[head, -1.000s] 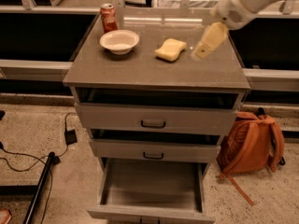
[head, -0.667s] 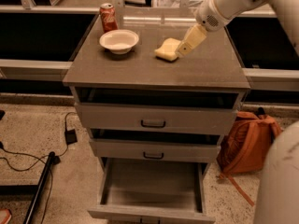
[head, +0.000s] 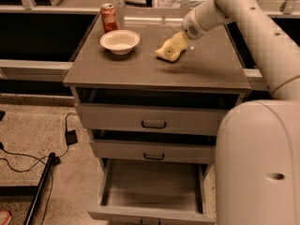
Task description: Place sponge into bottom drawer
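While the sponge point(head: 166, 53) lies on the worktop point(head: 140, 71), upper centre, my pincer point(head: 179, 41) is at it; whether closed, I cannot tell. The bottom drawer point(head: 152, 186) stands open at the lower edge of the frame, so the transfer is all left to do.

white arm point(head: 255, 29), end effector point(head: 175, 44) at sponge point(head: 164, 55)

Warm, yellowish light falls from overhead, brightest along the far edge of the cabinet top point(head: 140, 69), where a pale sheen streaks to the right of the can point(head: 108, 17). The gripper point(head: 175, 46), low over the top at the sponge point(head: 163, 55), throws a soft shadow toward me. The upper drawer gaps sit black (nothing readable inside). The bottom drawer point(head: 152, 185) is dim, and the near arm point(head: 258, 163) looks washed-out.
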Motion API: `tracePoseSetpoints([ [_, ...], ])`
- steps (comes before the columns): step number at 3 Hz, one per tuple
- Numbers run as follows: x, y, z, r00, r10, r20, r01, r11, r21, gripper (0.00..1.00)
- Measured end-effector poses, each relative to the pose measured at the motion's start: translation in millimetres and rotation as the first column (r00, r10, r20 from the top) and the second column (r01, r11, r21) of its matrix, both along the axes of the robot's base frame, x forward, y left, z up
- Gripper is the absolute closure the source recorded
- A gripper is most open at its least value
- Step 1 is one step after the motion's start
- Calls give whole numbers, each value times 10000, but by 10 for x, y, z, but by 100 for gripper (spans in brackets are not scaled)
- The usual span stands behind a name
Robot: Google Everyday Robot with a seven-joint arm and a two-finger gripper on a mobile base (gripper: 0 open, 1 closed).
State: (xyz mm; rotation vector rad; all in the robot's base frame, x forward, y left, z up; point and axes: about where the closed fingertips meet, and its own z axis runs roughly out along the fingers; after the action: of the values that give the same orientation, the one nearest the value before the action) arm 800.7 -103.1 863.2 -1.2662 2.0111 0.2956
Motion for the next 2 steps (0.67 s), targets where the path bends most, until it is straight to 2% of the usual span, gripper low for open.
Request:
tracePoseSetpoints([
  [1,145,81,-252,9980,-194,-596,220,9988,432,0],
  [2,189,123,-424,9939,-262,-1067,326,9977,587,18],
])
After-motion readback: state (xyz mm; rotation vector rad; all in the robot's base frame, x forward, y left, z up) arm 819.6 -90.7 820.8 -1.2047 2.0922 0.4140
